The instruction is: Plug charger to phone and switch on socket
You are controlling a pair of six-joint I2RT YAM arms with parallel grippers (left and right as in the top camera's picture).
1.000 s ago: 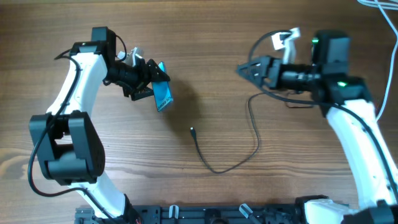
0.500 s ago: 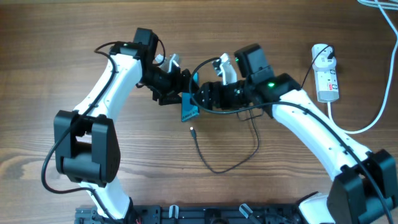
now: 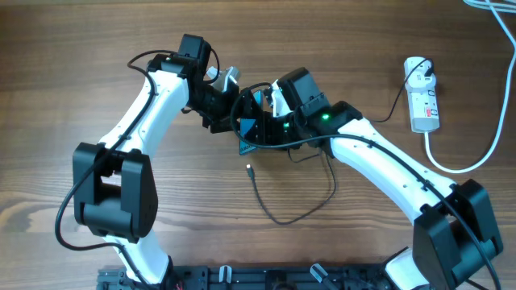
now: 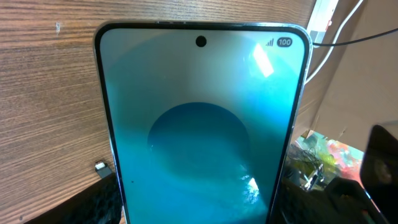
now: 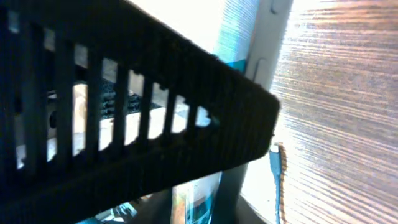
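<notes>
The phone [image 3: 247, 135] hangs above the table's middle, its blue-green screen [image 4: 202, 124] filling the left wrist view. My left gripper [image 3: 239, 122] is shut on its two long edges, dark fingers [image 4: 93, 205] showing at each side. From the right, my right gripper [image 3: 262, 122] meets the phone; in its own view dark fingers stand close on either side of a narrow strip of the phone [image 5: 198, 202]. The charger's thin dark cable [image 3: 282, 221] loops on the table, its metal tip [image 3: 249, 169] lying free just below the phone. The white socket [image 3: 423, 105] lies at the far right.
A thick white cord [image 3: 476, 161] curves from the socket off the right edge. A black ribbed part [image 5: 124, 106] blocks most of the right wrist view. Both arms crowd the table's middle; bare wood lies to the left and front.
The right arm swung from the far right to the phone and its jaws closed. The left arm carried the phone right, toward the centre. The cable stayed put.
</notes>
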